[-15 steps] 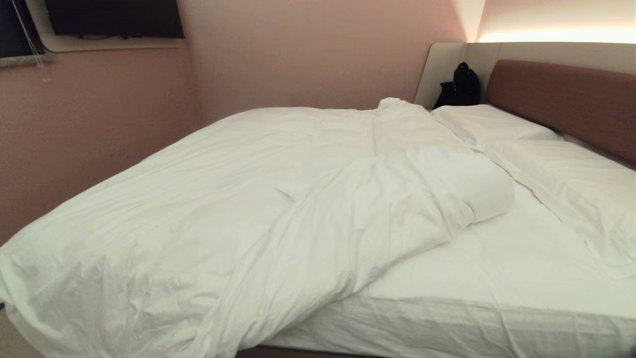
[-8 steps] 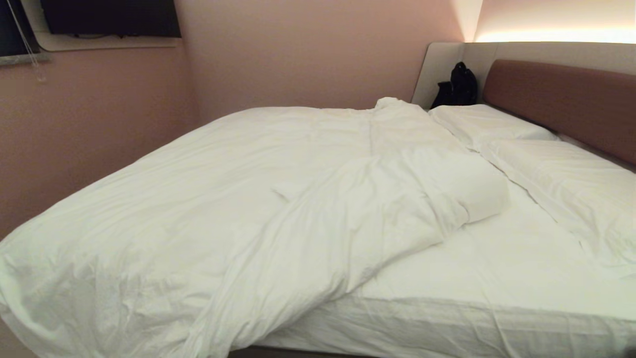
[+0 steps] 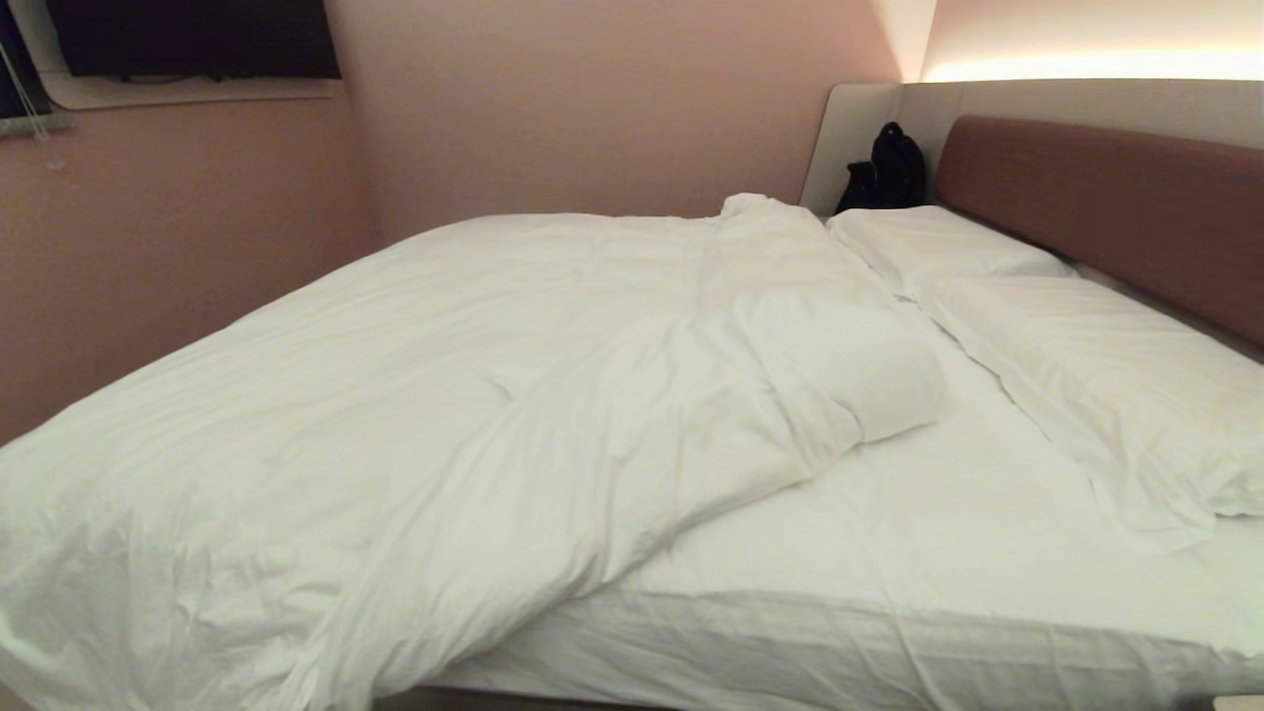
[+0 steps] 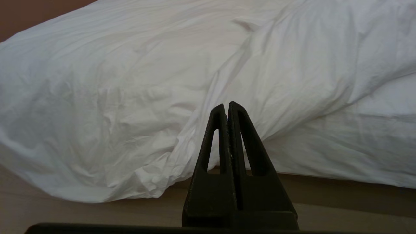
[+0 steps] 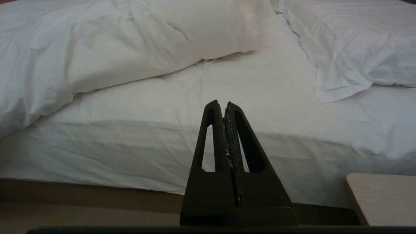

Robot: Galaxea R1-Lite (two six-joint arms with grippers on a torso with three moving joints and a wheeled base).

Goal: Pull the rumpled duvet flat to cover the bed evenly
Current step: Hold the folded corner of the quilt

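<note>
The rumpled white duvet (image 3: 415, 395) lies over the left and far part of the bed (image 3: 889, 533); its near right corner is folded back into a puffy roll (image 3: 849, 365), leaving bare sheet on the near right. The duvet (image 4: 113, 91) hangs over the bed's near edge towards the floor. My left gripper (image 4: 227, 104) is shut and empty, held short of that hanging edge. My right gripper (image 5: 221, 103) is shut and empty, facing the bare mattress side (image 5: 130, 146) below the fold (image 5: 208, 35). Neither arm shows in the head view.
Two white pillows (image 3: 1086, 375) lie along the brown headboard (image 3: 1116, 207) at the right. A black bag (image 3: 884, 173) sits in the far corner. Pink walls close in behind and left. A light wooden table corner (image 5: 383, 198) stands near the bed's side.
The whole head view has shifted left, so the camera has moved to the right along the bed. The duvet and pillows lie as before.
</note>
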